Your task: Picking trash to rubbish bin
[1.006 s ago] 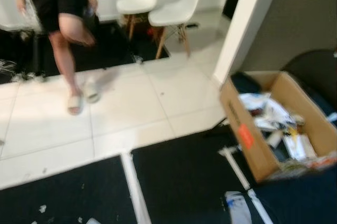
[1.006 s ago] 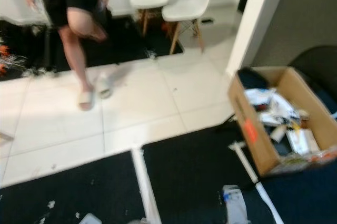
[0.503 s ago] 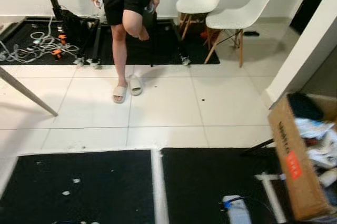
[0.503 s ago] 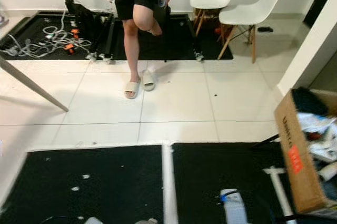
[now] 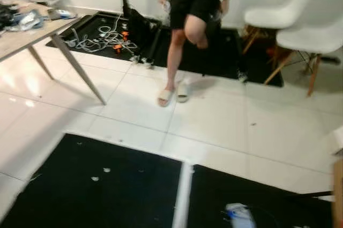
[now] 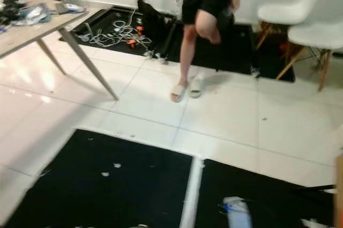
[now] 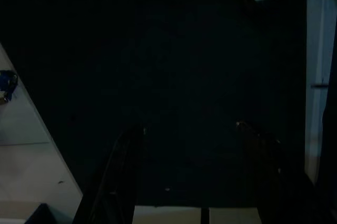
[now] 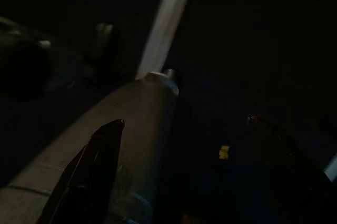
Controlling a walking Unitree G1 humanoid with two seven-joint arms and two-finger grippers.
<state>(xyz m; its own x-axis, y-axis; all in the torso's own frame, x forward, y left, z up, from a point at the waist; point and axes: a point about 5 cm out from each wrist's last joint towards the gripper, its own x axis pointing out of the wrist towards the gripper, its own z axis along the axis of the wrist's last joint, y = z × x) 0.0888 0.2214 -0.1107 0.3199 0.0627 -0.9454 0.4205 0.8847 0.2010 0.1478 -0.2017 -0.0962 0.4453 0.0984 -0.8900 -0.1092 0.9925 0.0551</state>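
- Against half a second ago, my head camera has swung toward the robot's left: the cardboard box of rubbish has slid off the right edge, and a wooden table (image 5: pixel 32 35) has come into view at upper left.
- The person (image 5: pixel 195 2) stands on one leg as before, one knee raised, in one pale slipper with the other beside it on the white tiled floor (image 5: pixel 257 131).
- I can read no brand, label or writing; the frames are soft with motion blur.
- The table carries blurred clutter that I cannot identify.
- Trash: small white scraps lie scattered on the black mat; the pale thing with a blue end (image 6: pixel 238 214) near the bottom edge is my own right arm.
- Two white chairs (image 5: pixel 300 24) stand at upper right; cables (image 5: pixel 104 37) lie tangled on the far mat.
- Left claw (image 7: pixel 189 129): fingers spread, hanging over dark mat.
- Right claw (image 8: pixel 184 124): fingers spread, empty, in deep shade.
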